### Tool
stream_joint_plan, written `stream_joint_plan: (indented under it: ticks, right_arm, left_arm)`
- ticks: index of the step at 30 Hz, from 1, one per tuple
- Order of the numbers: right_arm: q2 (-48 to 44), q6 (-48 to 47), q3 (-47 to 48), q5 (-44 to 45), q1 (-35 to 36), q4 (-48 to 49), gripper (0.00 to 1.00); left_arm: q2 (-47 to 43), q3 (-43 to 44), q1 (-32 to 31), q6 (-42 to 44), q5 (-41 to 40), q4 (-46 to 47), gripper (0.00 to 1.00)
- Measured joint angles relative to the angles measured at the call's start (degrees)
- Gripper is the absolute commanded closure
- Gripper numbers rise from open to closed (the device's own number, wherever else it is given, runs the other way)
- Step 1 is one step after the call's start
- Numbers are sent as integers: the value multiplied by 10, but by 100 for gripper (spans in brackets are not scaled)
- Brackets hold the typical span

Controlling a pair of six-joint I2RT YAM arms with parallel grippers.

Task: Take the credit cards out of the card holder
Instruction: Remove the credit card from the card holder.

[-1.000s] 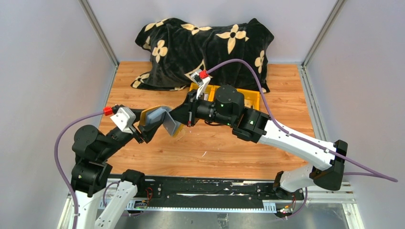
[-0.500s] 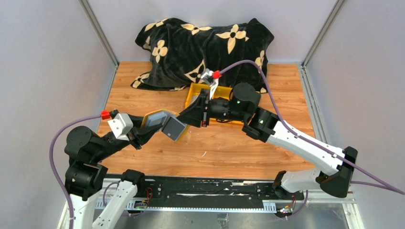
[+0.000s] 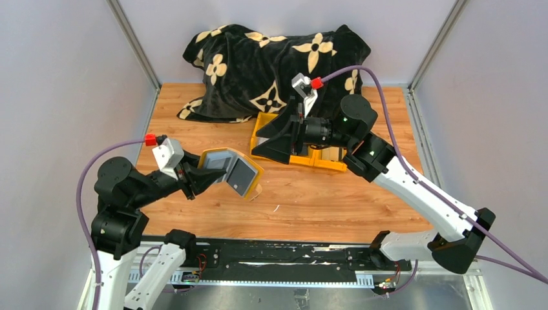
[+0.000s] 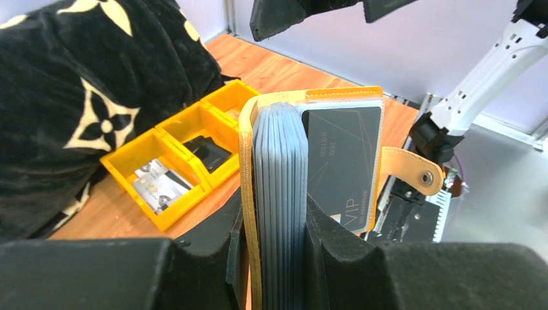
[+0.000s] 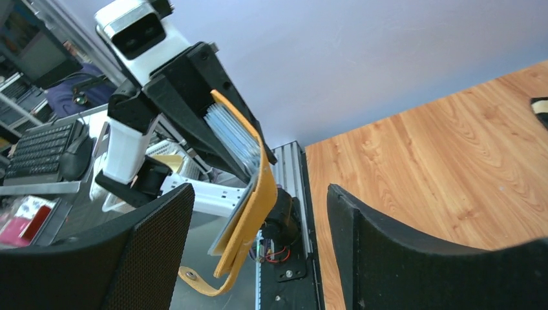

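Note:
My left gripper [image 4: 279,223] is shut on the card holder [image 4: 278,161], pinching its stack of blue-grey accordion pockets and holding it above the table. The mustard flap hangs open with its snap strap [image 4: 413,171] loose, and a dark grey card marked VIP [image 4: 340,158] lies against it. In the top view the card holder [image 3: 227,169] sits left of centre. My right gripper [image 3: 266,142] is open with nothing between its fingers, over the yellow bin and apart from the holder. A pale credit card [image 4: 155,186] lies in one bin compartment.
The yellow bin [image 3: 323,159] with several compartments stands at the back of the wooden table. A black blanket with cream flowers [image 3: 271,51] is heaped behind it. Grey walls close in both sides. A black rail [image 3: 271,261] runs along the near edge.
My right gripper has drawn back from the card holder to over the yellow bin and gone from shut to open. My left gripper has tightened on the holder and shifted it slightly.

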Motion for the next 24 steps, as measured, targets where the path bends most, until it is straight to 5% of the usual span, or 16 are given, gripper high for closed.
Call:
stream_joint_plan:
  ticks: [13, 20, 24]
  right_arm:
    - [64, -85, 67, -40, 77, -116, 24]
    - [70, -123, 77, -44, 81, -164, 95]
    - [70, -126, 78, -54, 76, -177, 100]
  left_arm:
    - [28, 5, 0, -83, 2, 0, 80]
    - [33, 6, 0, -113, 27, 1, 77]
    - [40, 11, 0, -132, 56, 0, 60]
